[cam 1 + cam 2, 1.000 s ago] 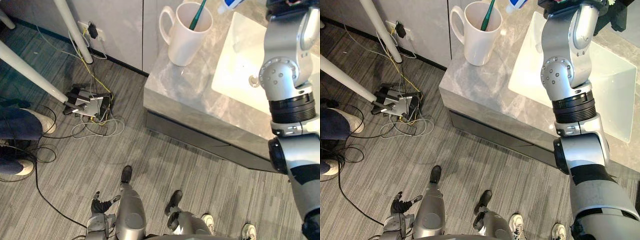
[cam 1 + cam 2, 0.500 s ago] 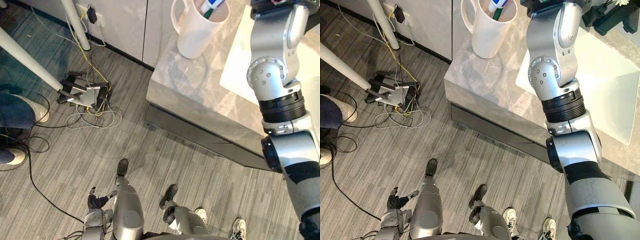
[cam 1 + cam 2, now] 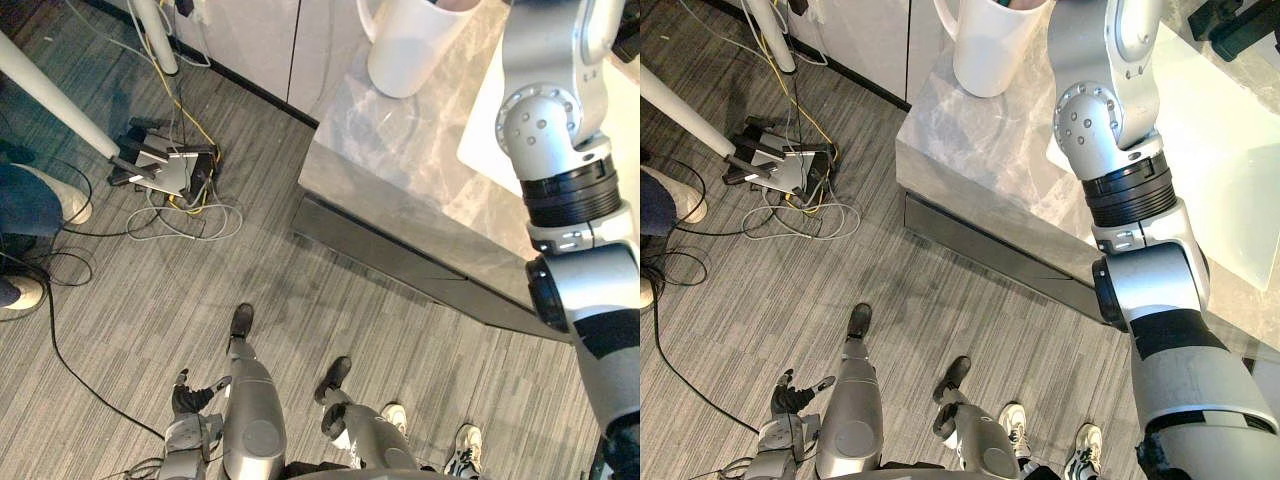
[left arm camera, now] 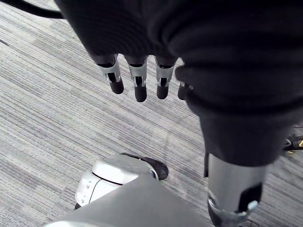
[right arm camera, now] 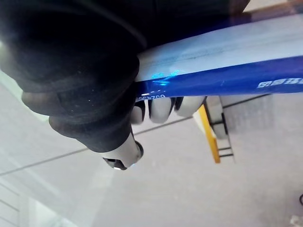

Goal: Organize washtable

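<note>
A white mug stands at the back of the grey marble washtable, beside the white sink; its rim is cut off by the view's edge. My right arm reaches up over the sink's near corner and past the mug. In the right wrist view my right hand is shut on a blue and white tube, its fingers curled under it. My left hand hangs low by the floor, its fingers relaxed and holding nothing.
A dark drawer front runs under the washtable's edge. On the floor to the left lie a power strip with tangled cables and white stand legs. A person's leg and shoe show at the left edge. A black object sits behind the sink.
The camera has shifted, so the mug now sits at the top edge. A second ago the tube's end was beside the mug; half a second ago it stood in the mug's mouth.
</note>
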Available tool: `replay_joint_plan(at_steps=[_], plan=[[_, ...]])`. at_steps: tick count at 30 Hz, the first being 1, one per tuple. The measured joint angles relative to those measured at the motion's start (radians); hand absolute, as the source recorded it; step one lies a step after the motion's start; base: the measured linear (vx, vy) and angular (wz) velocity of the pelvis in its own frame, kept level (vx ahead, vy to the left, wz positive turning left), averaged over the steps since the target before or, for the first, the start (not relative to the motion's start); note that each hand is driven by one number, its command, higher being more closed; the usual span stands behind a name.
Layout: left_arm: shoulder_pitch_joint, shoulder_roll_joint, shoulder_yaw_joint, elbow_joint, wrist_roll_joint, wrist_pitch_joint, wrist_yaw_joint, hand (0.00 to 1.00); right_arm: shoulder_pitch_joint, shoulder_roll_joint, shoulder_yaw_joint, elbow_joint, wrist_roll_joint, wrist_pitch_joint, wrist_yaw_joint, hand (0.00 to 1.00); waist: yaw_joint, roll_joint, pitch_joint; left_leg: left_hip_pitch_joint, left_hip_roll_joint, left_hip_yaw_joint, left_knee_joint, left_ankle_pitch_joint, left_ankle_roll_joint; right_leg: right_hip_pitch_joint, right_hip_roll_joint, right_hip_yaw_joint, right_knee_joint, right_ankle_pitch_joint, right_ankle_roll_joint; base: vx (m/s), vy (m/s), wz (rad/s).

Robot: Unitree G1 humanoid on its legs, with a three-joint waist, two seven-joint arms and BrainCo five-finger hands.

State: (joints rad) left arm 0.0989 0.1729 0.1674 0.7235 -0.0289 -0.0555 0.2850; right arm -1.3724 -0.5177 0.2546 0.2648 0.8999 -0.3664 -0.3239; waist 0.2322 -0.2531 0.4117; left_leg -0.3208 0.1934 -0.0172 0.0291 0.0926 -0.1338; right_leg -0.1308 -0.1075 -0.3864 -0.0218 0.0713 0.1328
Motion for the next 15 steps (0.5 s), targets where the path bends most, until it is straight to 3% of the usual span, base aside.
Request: replay_joint_plan(at_steps=[15], plan=[[-0.001,0.005,-0.003,-0.046,0.0,-0.008,0.0,0.0,0.088,-0.033,-0.004,-0.062,-0.01,0.0,0.003,1.0,-0.005,-0.001,0.019,-0.022,-0.003,-0.007,-0.024,0.021,0.002,-0.032,0.0,-0.011,0.001,0.0,0.0,-0.01,-0.003,0.0]])
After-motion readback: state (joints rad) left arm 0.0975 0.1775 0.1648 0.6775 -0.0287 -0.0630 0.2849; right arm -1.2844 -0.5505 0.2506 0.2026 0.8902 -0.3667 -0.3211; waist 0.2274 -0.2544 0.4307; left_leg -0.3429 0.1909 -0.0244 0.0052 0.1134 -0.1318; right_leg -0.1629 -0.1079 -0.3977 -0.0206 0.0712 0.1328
